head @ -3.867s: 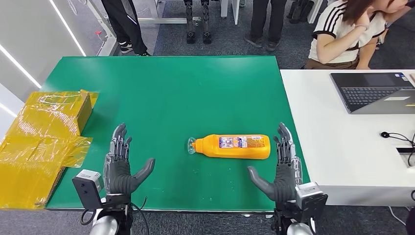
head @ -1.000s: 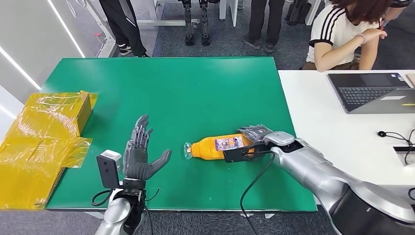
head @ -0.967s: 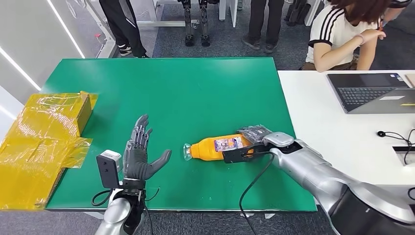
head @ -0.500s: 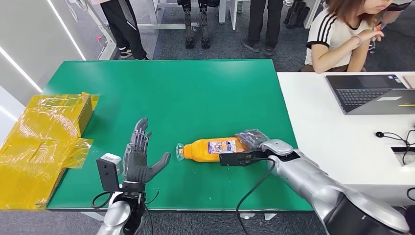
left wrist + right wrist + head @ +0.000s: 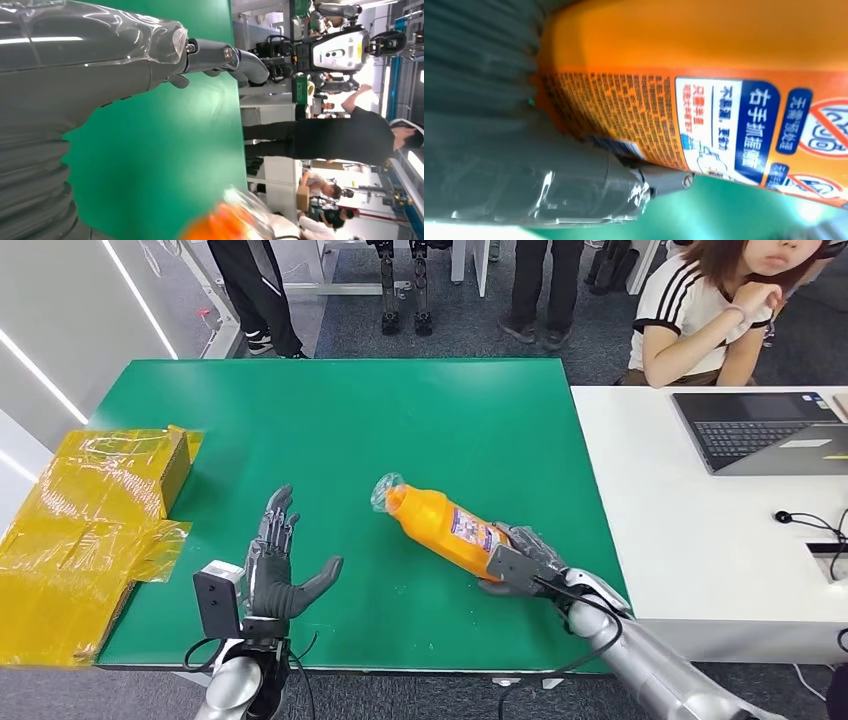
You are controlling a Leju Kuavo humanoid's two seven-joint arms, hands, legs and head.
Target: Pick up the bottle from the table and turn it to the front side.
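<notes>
The bottle (image 5: 447, 527) is orange plastic with a clear cap, and it carries a white and blue label printed with Chinese text and small red prohibition symbols. It is tilted, its capped end raised and pointing up and away over the green counter (image 5: 400, 420), its base low and held in the right hand (image 5: 520, 562), whose fingers (image 5: 530, 540) wrap around the lower body

My right hand (image 5: 520, 562) grips the orange plastic bottle (image 5: 445, 523) at its base, neck angled toward ten o'clock above the green table (image 5: 400, 420). My left hand (image 5: 275, 565) hovers at the bottle's eight o'clock, well apart.
</notes>
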